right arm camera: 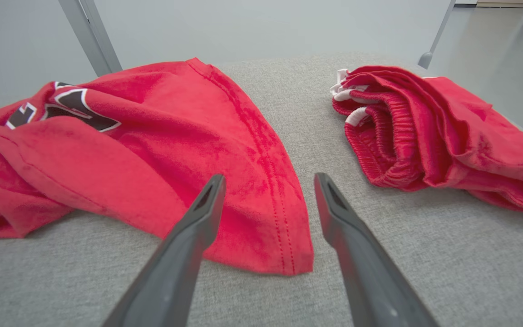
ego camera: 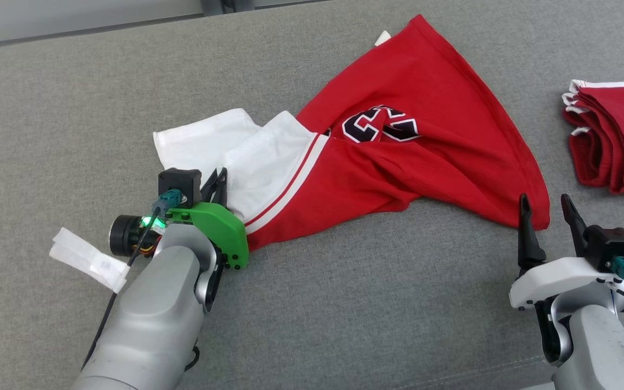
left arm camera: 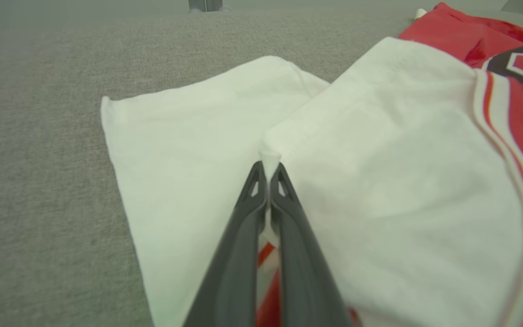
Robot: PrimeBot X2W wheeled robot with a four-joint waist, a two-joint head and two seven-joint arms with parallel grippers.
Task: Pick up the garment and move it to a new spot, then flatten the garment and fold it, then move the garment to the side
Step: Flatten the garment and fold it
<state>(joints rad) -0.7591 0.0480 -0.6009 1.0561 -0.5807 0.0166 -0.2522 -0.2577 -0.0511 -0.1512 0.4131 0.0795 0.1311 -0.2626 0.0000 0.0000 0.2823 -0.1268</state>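
My left end effector (left arm camera: 268,172) pinches the garment (ego camera: 426,141) sleeve; right end effector (right arm camera: 269,178) wide, I'd grab the hem corner before lifting.

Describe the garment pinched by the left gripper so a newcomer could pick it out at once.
On the grey padded surface, look to the middle, where a red shirt lies spread and crumpled. The left gripper is shut on its white section. Unlike the folded red garment at the right edge, it is unfolded and bears black-and-white lettering.

Folded red shorts (ego camera: 618,135) lie on the grey fabric surface (ego camera: 344,303).
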